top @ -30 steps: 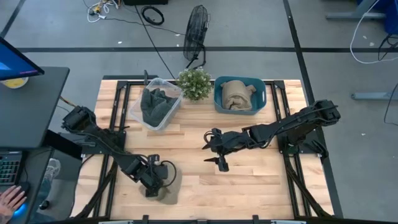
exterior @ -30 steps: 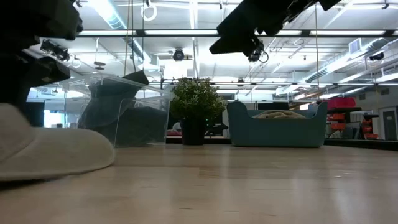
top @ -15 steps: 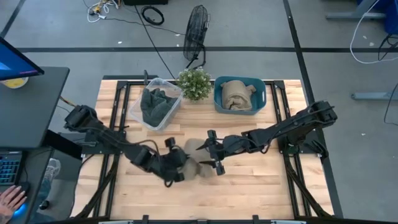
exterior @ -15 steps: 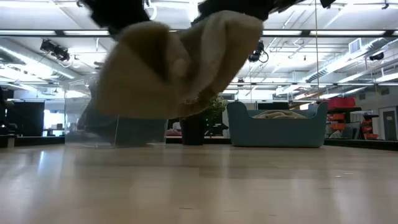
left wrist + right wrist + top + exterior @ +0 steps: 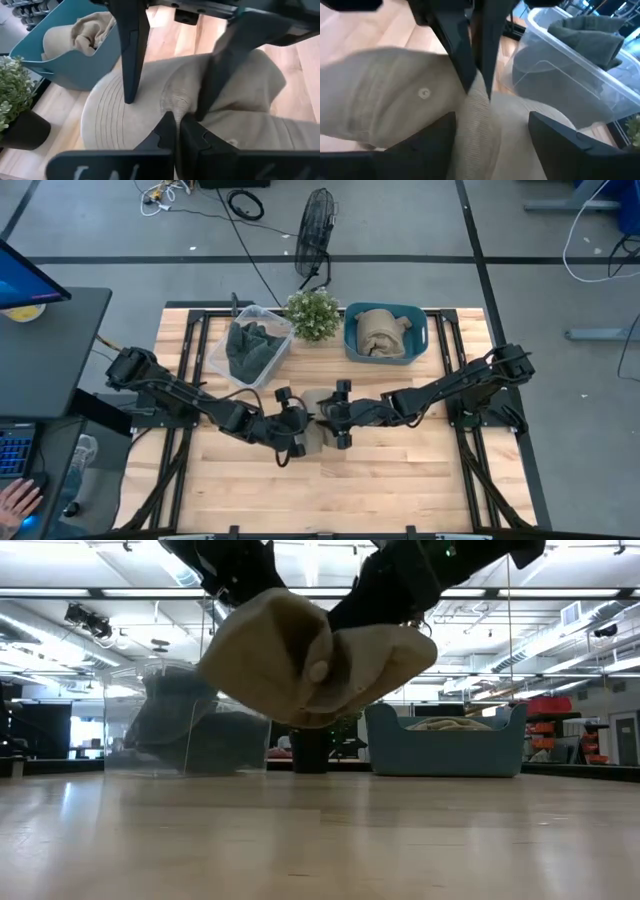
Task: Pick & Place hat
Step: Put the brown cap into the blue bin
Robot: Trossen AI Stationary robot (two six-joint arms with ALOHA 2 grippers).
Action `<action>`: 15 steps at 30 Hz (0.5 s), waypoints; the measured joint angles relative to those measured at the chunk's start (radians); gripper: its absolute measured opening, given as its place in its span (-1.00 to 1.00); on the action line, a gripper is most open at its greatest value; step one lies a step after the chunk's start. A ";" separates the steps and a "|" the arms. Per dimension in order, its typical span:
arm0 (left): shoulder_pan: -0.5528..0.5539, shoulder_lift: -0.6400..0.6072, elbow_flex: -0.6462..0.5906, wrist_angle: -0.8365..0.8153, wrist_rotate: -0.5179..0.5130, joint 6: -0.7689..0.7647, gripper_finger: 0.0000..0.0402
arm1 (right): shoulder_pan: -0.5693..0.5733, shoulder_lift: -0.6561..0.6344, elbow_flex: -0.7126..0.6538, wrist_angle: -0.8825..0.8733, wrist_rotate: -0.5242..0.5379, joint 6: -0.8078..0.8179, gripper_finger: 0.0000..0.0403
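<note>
The beige hat (image 5: 300, 660) hangs in the air over the middle of the table, bunched up, with its ribbed brim (image 5: 112, 117) showing in the left wrist view. My left gripper (image 5: 177, 117) is shut on a ridge of its cloth and reaches it from the table's left (image 5: 298, 432). My right gripper (image 5: 492, 117) comes from the table's right (image 5: 335, 425). It is open, and its two fingers (image 5: 132, 55) stand on either side of that same ridge, facing the left gripper. My left gripper pinches a raised fold of the hat's crown cloth (image 5: 176, 102) between its two fingertips, coming roughly level from the table's left. The hat is lifted clear of the table and sags below the fingers (image 5: 300, 690). My right gripper's open fingers straddle the fold (image 5: 477, 107); whether they touch the cloth I cannot tell.
At the far edge stand a clear bin with dark grey cloth (image 5: 250, 345), a small potted plant (image 5: 313, 313) and a blue bin holding beige hats (image 5: 385, 332). The wooden tabletop (image 5: 400, 470) lies bare near and right of the grippers.
My left gripper has lifted the hat off the table's near-left part and carried it up and rightward to the middle; the hat now hangs clear. My right gripper has moved only a little, and its fingers now flank the held fold.
</note>
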 joint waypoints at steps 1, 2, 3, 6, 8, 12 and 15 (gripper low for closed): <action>0.000 0.000 0.000 0.000 0.003 0.002 -0.96 | -0.002 0.000 0.000 -0.004 0.001 0.001 0.24; 0.000 0.000 0.000 0.001 0.003 0.006 -0.95 | -0.003 0.000 0.000 -0.007 0.004 0.001 0.20; 0.000 0.000 0.000 0.002 0.003 0.013 -0.93 | -0.004 0.000 0.000 -0.011 0.007 0.000 0.15; -0.002 0.000 0.000 0.008 0.007 0.032 -0.90 | -0.005 0.000 -0.001 -0.031 0.011 0.000 -0.09; 0.005 0.000 0.000 0.010 0.008 0.034 -0.89 | -0.005 0.000 -0.001 -0.046 0.013 0.006 -0.30; 0.012 0.000 0.000 0.012 0.008 0.036 -0.87 | -0.006 0.000 -0.002 -0.098 0.017 0.017 -0.79; 0.018 0.003 0.000 0.013 0.009 0.051 -0.79 | -0.006 0.003 -0.005 -0.148 0.024 0.040 -0.93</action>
